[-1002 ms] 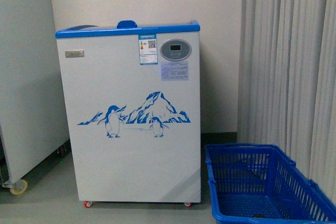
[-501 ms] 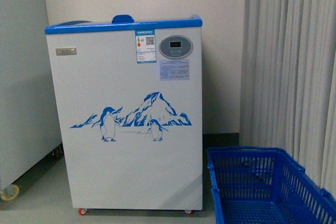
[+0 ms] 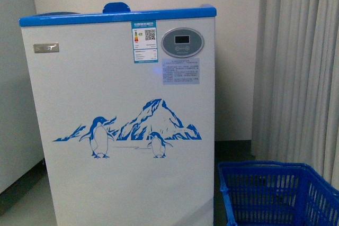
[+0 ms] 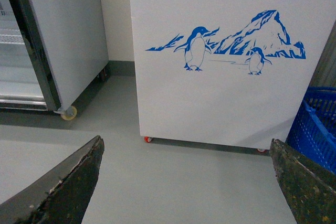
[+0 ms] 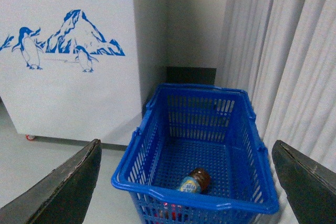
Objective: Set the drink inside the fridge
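Apparently the drink [image 5: 169, 211] is the brown bottle we see in the blue basket [image 5: 152, 135]. It lies on its side on the basket floor, near a reddish patch we glimpse through the mesh near wall. The basket stands at 4 o'clock of the fridge [image 3: 122, 104], the curtain [image 3: 302, 67] at 3 o'clock, a white cabinet [image 3: 16, 78] at 9. Our left gripper [image 4: 185, 141] and right gripper [image 5: 186, 142] hang spread wide, grasping nothing.
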`<state>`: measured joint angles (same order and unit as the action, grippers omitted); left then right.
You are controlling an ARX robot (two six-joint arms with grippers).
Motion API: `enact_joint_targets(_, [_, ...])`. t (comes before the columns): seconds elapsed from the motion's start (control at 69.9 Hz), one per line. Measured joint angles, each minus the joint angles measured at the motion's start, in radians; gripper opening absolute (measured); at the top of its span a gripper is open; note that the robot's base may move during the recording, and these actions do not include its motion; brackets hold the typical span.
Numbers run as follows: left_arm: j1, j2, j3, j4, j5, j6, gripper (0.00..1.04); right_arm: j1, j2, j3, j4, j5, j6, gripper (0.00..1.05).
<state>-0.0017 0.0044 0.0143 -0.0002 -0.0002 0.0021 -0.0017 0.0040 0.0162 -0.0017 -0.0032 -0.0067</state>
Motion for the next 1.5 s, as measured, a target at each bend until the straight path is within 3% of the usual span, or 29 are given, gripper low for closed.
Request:
enact_joint_targets(0.83, [0.0,0.0,0.0,0.0,0.0,0.0,0.97,0.003,0.013,0.005,-0.016,0.016,0.016,0.97])
enact_joint_targets(0.887, [0.0,0.001,0.0,0.0,0.0,0.0,0.97,0.001,0.156,0.103,-0.242,0.106,0.113,0.97])
enact_joint_targets(0.959, [0.0,0.001,0.0,0.0,0.0,0.0,0.97,-0.076,0.432,0.211,-0.422,0.109,0.213,0.97])
enact_joint_targets(1.044, [0.0,0.0,0.0,0.0,0.0,0.0,0.97,-0.174,0.767,0.278,-0.372,0.062,0.3,0.97])
enact_joint_targets(1.173, [0.0,0.0,0.0,0.0,0.0,0.0,0.97,-0.217,1.201,0.422,-0.254,0.057,0.411,0.97])
enact_joint_targets(1.316, [0.0,0.0,0.0,0.0,0.0,0.0,0.97,-0.197,1.596,0.585,-0.208,0.058,0.562,0.97])
enact_joint_targets(1.502, [0.0,0.0,0.0,0.0,0.0,0.0,0.97,-0.101,1.973,0.78,-0.176,0.053,0.772,0.97])
